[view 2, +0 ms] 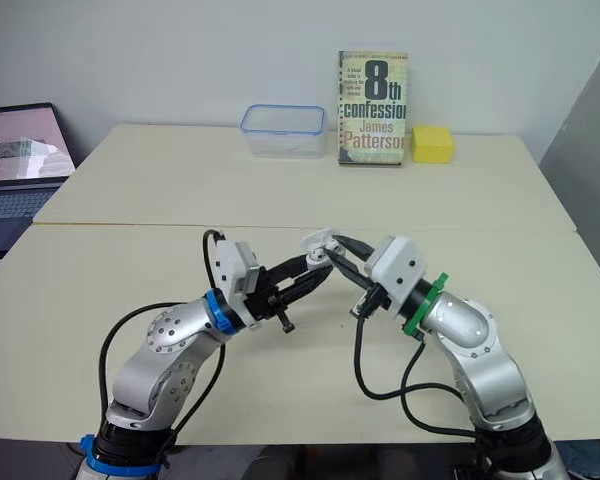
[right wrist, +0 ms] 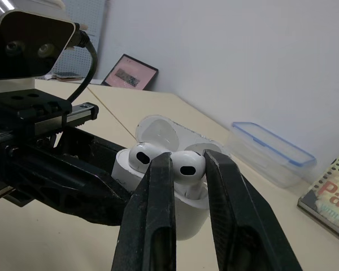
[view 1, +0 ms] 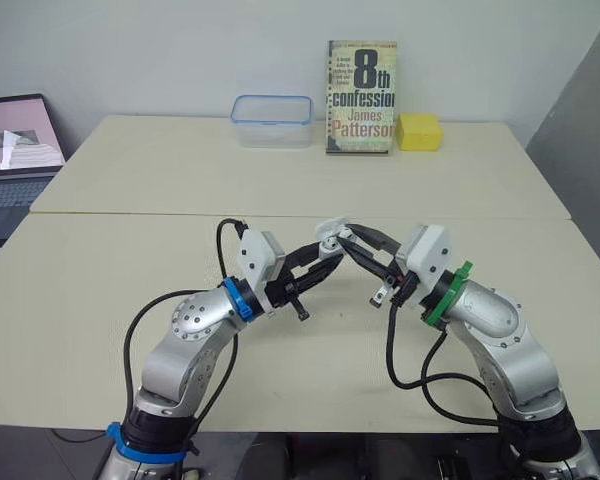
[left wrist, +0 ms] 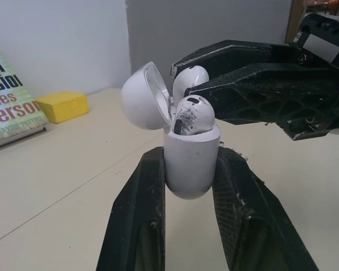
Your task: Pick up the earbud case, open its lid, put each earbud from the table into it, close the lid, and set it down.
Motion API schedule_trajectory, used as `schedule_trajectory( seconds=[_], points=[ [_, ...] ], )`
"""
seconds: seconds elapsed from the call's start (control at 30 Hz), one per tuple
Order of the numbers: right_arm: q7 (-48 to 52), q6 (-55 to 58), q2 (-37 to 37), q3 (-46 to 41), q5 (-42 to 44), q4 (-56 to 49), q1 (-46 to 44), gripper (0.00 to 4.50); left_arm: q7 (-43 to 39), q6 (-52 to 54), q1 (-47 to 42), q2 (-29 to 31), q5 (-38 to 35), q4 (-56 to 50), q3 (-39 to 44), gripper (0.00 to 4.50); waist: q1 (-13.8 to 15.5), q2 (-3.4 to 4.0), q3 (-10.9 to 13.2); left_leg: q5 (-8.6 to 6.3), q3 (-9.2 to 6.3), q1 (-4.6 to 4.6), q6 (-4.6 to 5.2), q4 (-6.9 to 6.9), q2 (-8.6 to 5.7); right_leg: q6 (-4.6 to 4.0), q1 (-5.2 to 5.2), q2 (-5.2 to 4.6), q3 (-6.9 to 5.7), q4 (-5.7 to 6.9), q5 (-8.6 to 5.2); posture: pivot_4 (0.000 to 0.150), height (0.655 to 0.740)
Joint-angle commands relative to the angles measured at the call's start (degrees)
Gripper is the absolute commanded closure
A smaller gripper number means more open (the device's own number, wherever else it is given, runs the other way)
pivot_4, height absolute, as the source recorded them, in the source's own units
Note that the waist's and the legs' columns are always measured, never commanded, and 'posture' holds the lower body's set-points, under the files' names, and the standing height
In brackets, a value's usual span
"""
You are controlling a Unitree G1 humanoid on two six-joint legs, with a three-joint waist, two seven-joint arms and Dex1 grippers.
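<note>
We're seeing glossy white plastic on the earbud case (left wrist: 191,169) and earbud (right wrist: 190,165), matt black plastic on the left claw (left wrist: 191,155) and right claw (right wrist: 187,159), a smooth matt bench (view 1: 280,180), clear plastic tub (view 1: 271,122).

An earbud case (left wrist: 191,164) is being held upright between the two black fingers (left wrist: 137,226) of the left gripper (left wrist: 190,153), its lid (left wrist: 144,97) hanging open. A smudged earbud (left wrist: 193,116) is sitting in the case's mouth, while a second earbud (left wrist: 191,76) is being pinched just behind it by the right gripper (left wrist: 183,77). A yellow block (left wrist: 62,105) and a book (left wrist: 11,107) are resting on the surface (left wrist: 73,186) beyond.
</note>
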Motion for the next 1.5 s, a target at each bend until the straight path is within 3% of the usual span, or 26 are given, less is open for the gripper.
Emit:
schedule_trajectory(
  seconds=[0.03,0.2,0.4,0.53,0.7,0.8,1.03,1.23,1.5],
  points=[
    [1.6,1.3,-0.5,0.0,2.2,-2.4,1.1,3.13,0.3,-1.3,-1.0,0.0,-0.2,-1.6,1.0,3.70,0.0,0.00,0.0,0.00,-0.01,0.00,0.00,0.00,0.00,0.00,0.00,0.00,0.00,0.00,0.00,0.150,0.7400],
    [3.2,4.2,-3.0,-2.7,5.7,-6.4,2.0,1.42,0.2,-1.3,-1.0,0.1,-0.1,-1.5,1.0,3.70,0.0,0.00,0.0,0.00,-0.01,-0.01,0.00,0.00,0.01,0.00,0.00,0.00,0.00,0.00,0.00,0.150,0.7400],
    [6.6,8.8,-10.2,-12.1,14.1,-10.9,0.3,1.38,-0.4,-1.4,-1.0,0.4,-0.3,-0.8,1.3,3.70,0.1,0.00,0.0,0.00,0.00,-0.01,0.01,0.01,0.00,0.00,0.02,-0.01,-0.02,-0.02,0.00,0.150,0.7400],
    [9.0,16.1,-16.4,-16.5,21.1,-7.4,-9.4,1.38,-1.8,-1.5,-1.6,0.2,-0.9,0.2,0.7,3.70,-0.2,0.04,0.0,-0.01,0.11,0.06,0.02,0.00,-0.01,-0.01,0.02,0.01,0.01,0.00,0.00,0.150,0.7400],
    [12.3,19.6,-19.6,-14.4,21.6,2.5,-20.5,1.38,-5.5,-1.2,-2.4,0.6,-1.2,1.5,-1.2,3.70,-0.2,0.04,0.0,-0.01,0.08,0.03,0.02,-0.02,-0.02,-0.02,0.01,0.15,-0.02,-0.05,0.01,0.150,0.7400],
    [17.6,18.4,-21.0,-8.6,17.6,10.3,-27.6,1.99,-8.4,-1.2,-2.7,1.3,-1.1,2.3,-2.7,3.70,-0.3,0.07,0.0,-0.01,0.09,-0.03,0.02,-0.02,-0.01,-0.03,-0.06,0.15,0.00,-0.03,0.01,0.150,0.7400],
    [34.0,18.4,-23.3,3.0,14.1,20.4,-37.0,4.40,-11.7,-1.2,-4.3,1.2,-1.0,3.8,-4.3,3.70,-0.2,0.07,0.0,-0.01,0.10,-0.07,0.02,0.01,0.02,-0.05,-0.11,0.12,0.00,-0.03,0.02,0.150,0.7400],
    [42.3,16.9,-22.2,8.0,11.2,24.4,-40.4,4.50,-12.7,-1.4,-4.7,1.2,-0.8,4.6,-4.6,3.70,-0.2,0.07,0.0,-0.01,0.08,-0.11,0.02,0.01,0.07,-0.05,-0.15,0.11,-0.01,-0.03,0.02,0.150,0.7400],
    [48.0,20.0,-23.7,9.2,11.1,22.1,-39.9,4.50,-12.0,-1.9,-4.3,0.7,-0.2,4.4,-4.5,3.70,-0.1,0.07,0.0,0.00,0.04,-0.15,0.02,0.02,0.10,-0.04,-0.18,0.04,-0.03,-0.03,0.02,0.150,0.7400]
  ],
)
